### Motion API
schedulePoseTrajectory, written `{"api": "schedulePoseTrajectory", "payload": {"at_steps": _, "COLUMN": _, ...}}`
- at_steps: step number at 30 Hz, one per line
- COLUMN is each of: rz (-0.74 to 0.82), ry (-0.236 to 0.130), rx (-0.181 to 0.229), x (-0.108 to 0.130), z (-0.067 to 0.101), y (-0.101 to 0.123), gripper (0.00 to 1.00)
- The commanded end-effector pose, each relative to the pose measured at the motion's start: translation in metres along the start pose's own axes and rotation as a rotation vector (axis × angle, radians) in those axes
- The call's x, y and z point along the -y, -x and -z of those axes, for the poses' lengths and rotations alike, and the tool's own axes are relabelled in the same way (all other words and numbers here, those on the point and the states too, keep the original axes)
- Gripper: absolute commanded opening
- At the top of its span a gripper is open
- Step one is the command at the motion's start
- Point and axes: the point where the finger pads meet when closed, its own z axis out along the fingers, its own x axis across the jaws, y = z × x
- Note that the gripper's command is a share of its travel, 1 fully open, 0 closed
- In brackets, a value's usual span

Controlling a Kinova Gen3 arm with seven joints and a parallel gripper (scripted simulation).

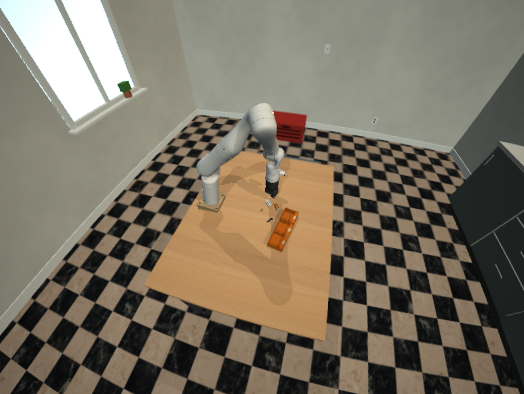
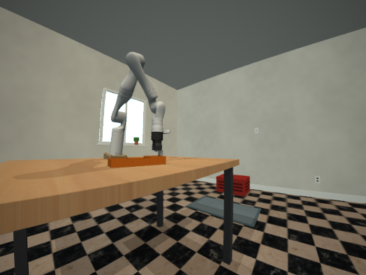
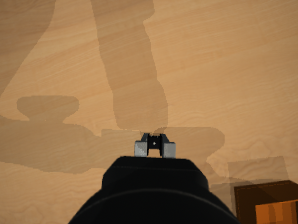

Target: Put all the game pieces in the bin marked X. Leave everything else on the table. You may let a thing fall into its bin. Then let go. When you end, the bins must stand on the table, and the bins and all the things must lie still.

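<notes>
1. The jaws of the black two-finger gripper are narrowed onto a small dark cube-like game piece with a white dot. Both grey fingers look to be touching its sides, so I read it as clamped.
2. The piece sits low over the light wooden worktop. I can't tell whether it's lifted or resting on the surface.
3. The orange plastic row of three bins lies at about 5 o'clock from the gripper in the top view, just beside it. One corner shows at 4 o'clock in the wrist view.
4. The bin marks are too small to read in any view, so the X bin isn't confirmed.
5. More small bits lie scattered on the worktop between the gripper and the bins. They're too small to tell game pieces from the rest.
6. Doing this step well:
   - Check the grip is square on two flat faces before lifting. A corner pinch will likely spit the cube out.
   - Lift straight up until clear of the bin walls and don't drag across the scattered bits.
   - Traverse toward 5 o'clock and centre over the X compartment, not over a divider.
   - Release low. A small cube probably bounces, and a high drop risks it hopping into the next compartment.
7. Keep the wrist off the bin row on the way in. It looks light and could shift.
</notes>
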Motion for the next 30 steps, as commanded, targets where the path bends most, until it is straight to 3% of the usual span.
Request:
{"api": "schedulePoseTrajectory", "payload": {"at_steps": 1, "rz": 0.002, "ry": -0.001, "rx": 0.0, "x": 0.0, "z": 0.0, "y": 0.0, "gripper": 0.34}}
{"api": "schedulePoseTrajectory", "payload": {"at_steps": 21, "rz": 0.002, "ry": -0.001, "rx": 0.0, "x": 0.0, "z": 0.0, "y": 0.0, "gripper": 0.34}}
{"api": "schedulePoseTrajectory", "payload": {"at_steps": 30, "rz": 0.003, "ry": 0.001, "rx": -0.002, "x": 0.0, "z": 0.031, "y": -0.001, "gripper": 0.34}}
